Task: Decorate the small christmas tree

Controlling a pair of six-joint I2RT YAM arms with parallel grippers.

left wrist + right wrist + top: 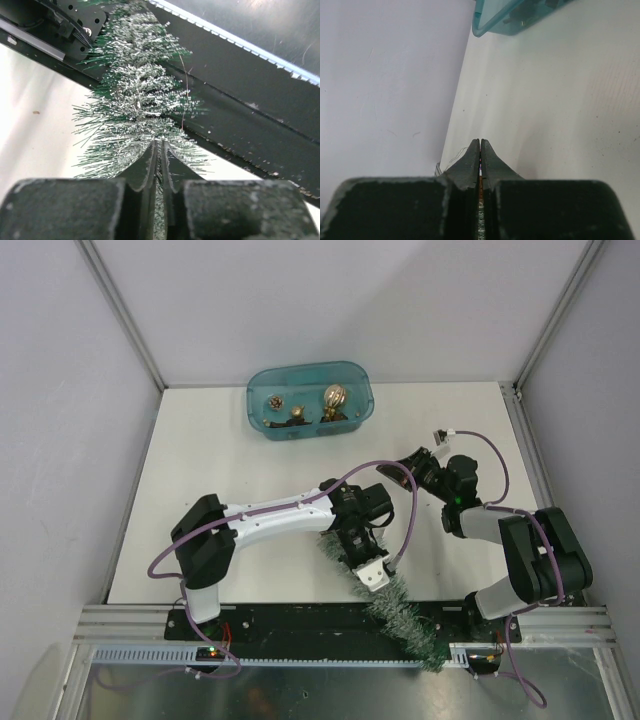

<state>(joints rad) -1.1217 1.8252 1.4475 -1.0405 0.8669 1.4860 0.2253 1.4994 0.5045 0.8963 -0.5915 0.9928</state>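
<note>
The small christmas tree lies on its side across the table's near edge and the black rail, green bristles frosted white. My left gripper is shut on it around its middle. In the left wrist view the jaws stand nearly together with bristles pinched between them, and the tree stretches away over the rail. My right gripper hovers above the table right of centre, shut. A thin thread shows beside its left finger. Gold and brown ornaments sit in the teal tub.
The teal tub stands at the back middle of the white table. Grey walls close in the left, back and right sides. A black rail and a toothed metal strip run along the near edge under the tree.
</note>
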